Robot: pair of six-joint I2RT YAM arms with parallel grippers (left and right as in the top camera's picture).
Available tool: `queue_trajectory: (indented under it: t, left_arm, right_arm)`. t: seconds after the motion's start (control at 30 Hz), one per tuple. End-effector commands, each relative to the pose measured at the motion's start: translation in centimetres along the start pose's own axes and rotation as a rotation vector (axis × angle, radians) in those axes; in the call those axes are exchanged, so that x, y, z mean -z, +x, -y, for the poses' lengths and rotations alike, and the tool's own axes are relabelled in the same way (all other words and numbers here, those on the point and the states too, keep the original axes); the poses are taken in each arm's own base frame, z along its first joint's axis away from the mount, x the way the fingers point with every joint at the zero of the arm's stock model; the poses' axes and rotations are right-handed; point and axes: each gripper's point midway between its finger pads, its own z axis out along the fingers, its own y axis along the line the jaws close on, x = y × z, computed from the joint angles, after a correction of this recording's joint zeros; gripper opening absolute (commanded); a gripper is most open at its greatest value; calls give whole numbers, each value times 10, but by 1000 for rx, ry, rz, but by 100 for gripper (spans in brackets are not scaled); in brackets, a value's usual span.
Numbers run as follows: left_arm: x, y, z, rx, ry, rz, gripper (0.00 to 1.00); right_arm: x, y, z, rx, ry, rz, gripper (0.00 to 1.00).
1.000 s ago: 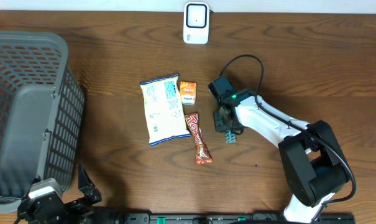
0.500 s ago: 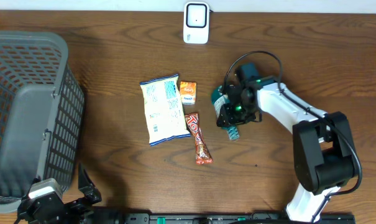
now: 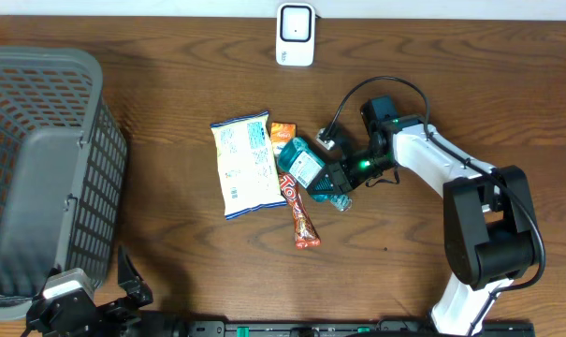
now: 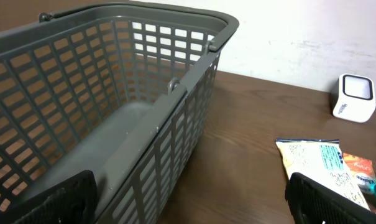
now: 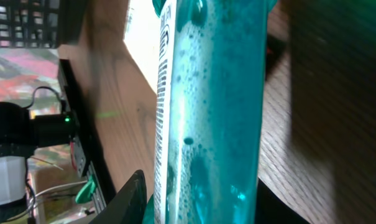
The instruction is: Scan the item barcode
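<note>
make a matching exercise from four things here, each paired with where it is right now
Things
1. teal bottle
2. white scanner
3. grey basket
4. chocolate bar

Places
A. alone at the top middle of the overhead view
B. gripped in the right tool
C. far left of the overhead view
D. lying flat just right of the snack bag

Pairs: 1-B, 2-A, 3-C, 4-D

Teal bottle (image 5: pixel 212 93), bubbly liquid, wood table (image 5: pixel 327 130) behind
</note>
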Motion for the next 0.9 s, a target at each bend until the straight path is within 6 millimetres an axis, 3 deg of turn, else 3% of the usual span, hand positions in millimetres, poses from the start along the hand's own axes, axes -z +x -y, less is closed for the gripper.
queue_trajectory:
  t: [0.0, 0.1, 0.3, 0.47, 0.57, 0.87]
  left_arm:
    - [-13, 44, -7, 7, -59, -151, 98]
    - [-13, 44, -7, 7, -59, -151, 98]
    - [-13, 44, -7, 7, -59, -151, 98]
    - [-13, 44, -7, 7, -59, -151, 98]
    - [-13, 44, -7, 7, -59, -151, 98]
    - [-13, 44, -7, 7, -59, -151, 98]
  right_arm:
    - [-5, 4, 3, 16, 35, -28, 1]
    - [-11, 17, 29, -34, 242, -114, 1]
    - [-17, 30, 59, -49, 606, -213, 1]
    - [-24, 37, 68, -52, 783, -226, 1]
    - [-34, 48, 70, -48, 801, -244, 1]
    - [-48, 100, 81, -89, 803, -384, 51]
